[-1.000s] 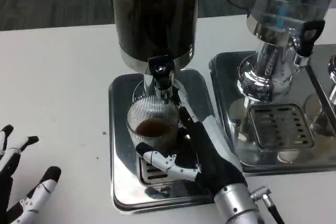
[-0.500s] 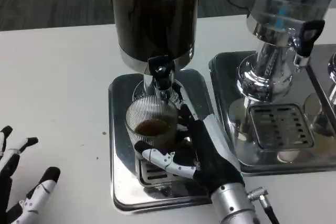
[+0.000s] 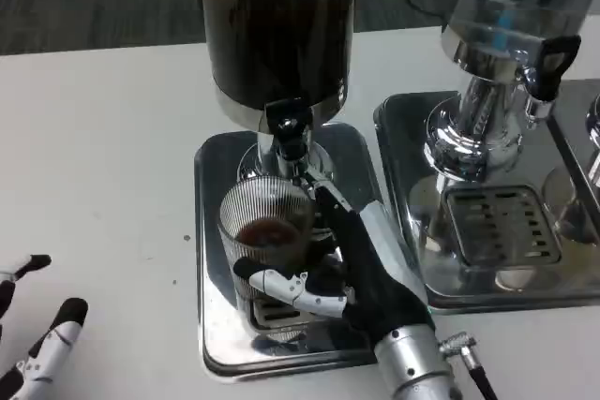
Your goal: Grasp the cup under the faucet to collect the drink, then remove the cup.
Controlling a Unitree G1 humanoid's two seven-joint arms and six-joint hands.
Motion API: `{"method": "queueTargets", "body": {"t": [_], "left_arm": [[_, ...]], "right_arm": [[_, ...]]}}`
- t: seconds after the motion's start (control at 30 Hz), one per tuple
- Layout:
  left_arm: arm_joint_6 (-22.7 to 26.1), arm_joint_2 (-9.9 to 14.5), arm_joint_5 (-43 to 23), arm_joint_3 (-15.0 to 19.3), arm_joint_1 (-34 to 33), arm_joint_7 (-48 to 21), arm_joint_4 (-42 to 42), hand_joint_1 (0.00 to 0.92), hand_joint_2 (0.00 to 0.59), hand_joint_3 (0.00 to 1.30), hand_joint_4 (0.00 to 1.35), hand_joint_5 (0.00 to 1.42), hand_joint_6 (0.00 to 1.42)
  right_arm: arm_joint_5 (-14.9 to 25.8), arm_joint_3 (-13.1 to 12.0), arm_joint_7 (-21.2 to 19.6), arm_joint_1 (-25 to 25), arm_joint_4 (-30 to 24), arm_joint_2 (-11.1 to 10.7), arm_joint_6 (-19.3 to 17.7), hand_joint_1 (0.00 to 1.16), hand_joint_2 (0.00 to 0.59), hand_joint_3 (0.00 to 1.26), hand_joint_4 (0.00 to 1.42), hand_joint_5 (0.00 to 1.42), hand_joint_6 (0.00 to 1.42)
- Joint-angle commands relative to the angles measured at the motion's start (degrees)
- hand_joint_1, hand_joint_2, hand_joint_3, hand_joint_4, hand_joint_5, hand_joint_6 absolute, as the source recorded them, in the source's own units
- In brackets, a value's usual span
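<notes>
Under the dark dispenser's faucet (image 3: 288, 133), on the steel drip tray (image 3: 217, 231), the ribbed cup (image 3: 265, 231) sits partly filled. Right hand (image 3: 347, 264) wraps it, ready to lift away. Left hand (image 3: 37, 353) rests spread, holding nothing.

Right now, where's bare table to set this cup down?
Bare white table lies left of the dark dispenser's tray, beyond the left hand. It is crowded to the right: the right hand holds the cup, and the second dispenser's tray sits close by.
</notes>
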Motion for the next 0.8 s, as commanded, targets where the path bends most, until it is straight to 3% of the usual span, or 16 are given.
{"method": "queueTargets", "body": {"t": [0.03,0.33,0.4,0.8], "left_arm": [[0.15,-0.24,-0.02,0.3,0.53,-0.38,-0.7,0.0,0.248,0.29,0.0,0.04,0.0],[0.12,-0.28,-0.26,0.29,0.42,-0.62,-0.79,0.0,0.249,0.3,0.0,0.05,0.0],[0.1,-0.3,-0.28,0.23,0.44,-0.66,-0.88,0.0,0.249,0.3,0.0,0.05,0.0],[0.04,-0.45,-0.47,-0.01,0.14,-0.81,-0.3,0.0,0.254,0.3,0.0,0.05,0.0]], "right_arm": [[-0.67,0.25,-1.38,0.8,0.46,0.06,-0.28,0.89,0.177,0.17,0.35,0.48,0.71],[-1.69,0.52,-3.81,0.72,1.07,0.12,-1.5,0.92,0.182,0.24,0.44,0.64,1.1],[-3.44,0.96,-5.1,0.6,0.78,-0.22,-1.22,0.95,0.177,0.26,0.47,0.7,1.18],[-3.65,0.56,-7.56,1.0,1.52,-0.09,-3.54,0.98,0.143,0.33,0.55,0.87,1.35]]}}
